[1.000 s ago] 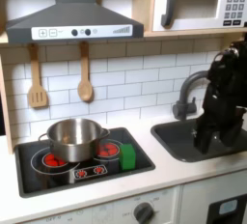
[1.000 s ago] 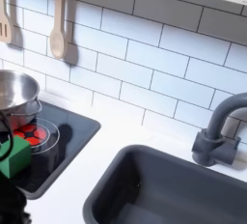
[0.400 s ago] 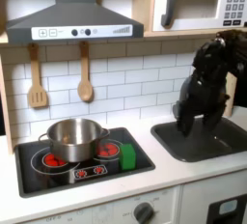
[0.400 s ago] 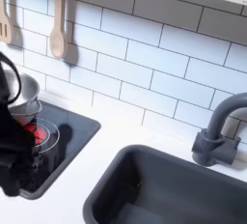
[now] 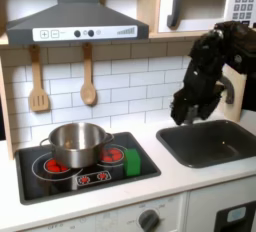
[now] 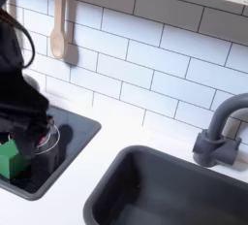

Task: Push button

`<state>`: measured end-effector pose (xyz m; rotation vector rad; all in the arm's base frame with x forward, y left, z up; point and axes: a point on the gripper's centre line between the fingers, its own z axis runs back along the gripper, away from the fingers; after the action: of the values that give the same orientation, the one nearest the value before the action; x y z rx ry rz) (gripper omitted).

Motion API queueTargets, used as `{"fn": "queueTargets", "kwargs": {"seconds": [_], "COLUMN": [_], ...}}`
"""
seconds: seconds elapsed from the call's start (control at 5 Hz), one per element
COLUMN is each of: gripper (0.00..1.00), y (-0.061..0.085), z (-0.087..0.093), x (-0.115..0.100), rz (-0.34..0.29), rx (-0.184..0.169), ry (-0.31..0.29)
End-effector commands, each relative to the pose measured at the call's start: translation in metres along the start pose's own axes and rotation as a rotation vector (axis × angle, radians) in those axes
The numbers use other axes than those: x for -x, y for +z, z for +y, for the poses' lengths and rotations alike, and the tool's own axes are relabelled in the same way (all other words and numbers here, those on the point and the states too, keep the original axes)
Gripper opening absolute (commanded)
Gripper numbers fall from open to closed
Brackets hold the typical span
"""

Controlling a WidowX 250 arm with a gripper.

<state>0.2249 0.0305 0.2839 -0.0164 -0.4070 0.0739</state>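
Toy kitchen counter (image 5: pixel 190 176) with white tile backsplash. Dark sink (image 5: pixel 212 142) on the first exterior view's right, black stovetop (image 5: pixel 85 166) on its left, grey range hood (image 5: pixel 75 21) above the stove, microwave (image 5: pixel 205 3) top right.

Arm is black, coming in from the first exterior view's right, hanging over the counter between stove and sink. Gripper (image 5: pixel 186 113) points down, just above the sink's left edge, nothing visibly in it; jaws too dark and blurred to tell how far open. In the second exterior view the arm's dark bulk covers the left side, over the stove.

Steel pot (image 5: pixel 75 141) sits between the two red burners, toward the stove's back. Green block (image 5: pixel 132 161) on the stove's right edge, beside the pot. Grey faucet (image 6: pixel 221 132) behind the sink.

Red buttons (image 5: pixel 93 178) are on the stove's front strip, well apart from the gripper. More small knobs (image 5: pixel 82 33) on the hood's front.

Two wooden utensils (image 5: pixel 88 81) hang on the wall under the hood
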Motion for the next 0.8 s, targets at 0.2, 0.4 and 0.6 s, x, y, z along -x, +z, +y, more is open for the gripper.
{"fn": "queueTargets", "kwargs": {"seconds": [0.2,0.4,0.6], "gripper": [0.00,0.00,0.00], "y": [0.004,0.007,0.006], "z": [0.025,0.030,0.035], "x": [-0.036,-0.046,-0.059], "rz": [-0.119,-0.154,-0.195], "rx": [-0.014,-0.028,-0.032], "ry": [0.036,0.043,0.036]}}
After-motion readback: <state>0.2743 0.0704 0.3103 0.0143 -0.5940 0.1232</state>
